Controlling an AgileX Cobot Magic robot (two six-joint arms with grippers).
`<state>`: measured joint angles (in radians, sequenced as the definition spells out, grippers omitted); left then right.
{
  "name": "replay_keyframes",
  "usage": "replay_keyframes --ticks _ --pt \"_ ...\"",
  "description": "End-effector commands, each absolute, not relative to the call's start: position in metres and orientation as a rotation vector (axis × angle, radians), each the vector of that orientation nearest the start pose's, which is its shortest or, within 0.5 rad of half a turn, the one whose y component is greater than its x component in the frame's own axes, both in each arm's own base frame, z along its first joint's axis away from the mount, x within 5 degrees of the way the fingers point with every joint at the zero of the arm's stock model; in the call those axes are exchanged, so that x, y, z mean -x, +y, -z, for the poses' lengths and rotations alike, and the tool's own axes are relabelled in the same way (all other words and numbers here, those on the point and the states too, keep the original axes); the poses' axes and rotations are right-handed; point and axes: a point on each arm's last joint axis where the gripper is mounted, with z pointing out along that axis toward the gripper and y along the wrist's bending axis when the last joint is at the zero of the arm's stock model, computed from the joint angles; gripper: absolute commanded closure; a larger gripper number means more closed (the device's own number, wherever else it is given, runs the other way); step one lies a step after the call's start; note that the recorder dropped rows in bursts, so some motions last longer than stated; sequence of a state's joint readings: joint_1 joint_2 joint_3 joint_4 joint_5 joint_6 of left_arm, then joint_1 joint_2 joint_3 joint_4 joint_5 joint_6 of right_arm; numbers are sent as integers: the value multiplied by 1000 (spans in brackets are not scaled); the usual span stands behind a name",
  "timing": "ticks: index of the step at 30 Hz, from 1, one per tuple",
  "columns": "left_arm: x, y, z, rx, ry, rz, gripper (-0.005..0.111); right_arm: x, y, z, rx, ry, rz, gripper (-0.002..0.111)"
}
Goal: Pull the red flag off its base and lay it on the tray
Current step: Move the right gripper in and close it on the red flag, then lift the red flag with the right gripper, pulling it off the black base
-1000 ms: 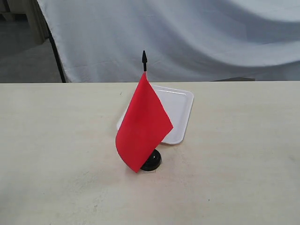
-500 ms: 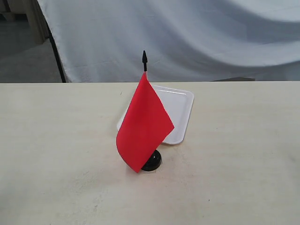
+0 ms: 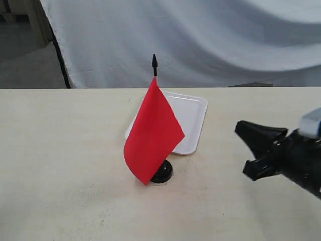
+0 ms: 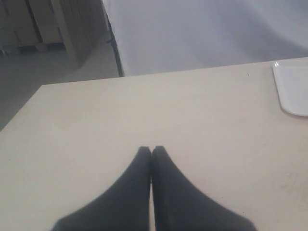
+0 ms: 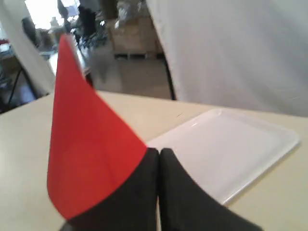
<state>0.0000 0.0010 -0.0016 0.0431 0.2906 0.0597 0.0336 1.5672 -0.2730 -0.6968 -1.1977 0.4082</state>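
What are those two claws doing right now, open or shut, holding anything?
Left gripper: closed, holding nothing.
Right gripper: closed, holding nothing; it is not touching the red flag.

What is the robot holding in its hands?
Nothing. The left hand and the right hand are both empty; the flag stands in its base, away from them.

There is one flag [image 3: 153, 133], one base [image 3: 162, 174], one tray [image 3: 193, 113], one table [image 3: 60, 150] and one white sheet [image 3: 210, 40]. There are two grippers, the left gripper [image 4: 151, 150] and the right gripper [image 5: 159, 151], each with two fingers [image 4: 125, 199]. The exterior view shows only one gripper.
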Motion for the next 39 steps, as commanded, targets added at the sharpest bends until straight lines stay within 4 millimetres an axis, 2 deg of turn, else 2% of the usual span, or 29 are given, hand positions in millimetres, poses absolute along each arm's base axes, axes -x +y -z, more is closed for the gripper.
replay_keyframes --ticks 1,2,4,6,7,14,17,23,31,39 --pt "-55 1 -188 -80 1765 -86 107 -237 88 -133 591 1719 -751 107" --pt "-55 1 -188 -80 1765 -86 107 -241 92 -125 582 1742 -761 103" --pt "-55 1 -188 -80 1765 -86 107 -247 101 -116 618 1754 -793 76" --pt "-55 1 -188 -80 1765 -86 107 -247 107 -115 646 1747 -810 18" --pt "-55 1 -188 -80 1765 -86 107 -246 109 -115 675 1736 -806 4" --pt "-55 1 -188 -80 1765 -86 107 -245 126 -118 793 1657 -779 4" --pt "-55 1 -188 -80 1765 -86 107 -254 135 -125 788 1612 -771 4" --pt "-55 1 -188 -80 1765 -86 107 -275 158 -132 849 1629 -697 4" --pt "-55 1 -188 -80 1765 -86 107 -299 170 -148 746 1605 -667 4" --pt "-55 1 -188 -80 1765 -86 107 -323 179 -134 694 1634 -712 4"
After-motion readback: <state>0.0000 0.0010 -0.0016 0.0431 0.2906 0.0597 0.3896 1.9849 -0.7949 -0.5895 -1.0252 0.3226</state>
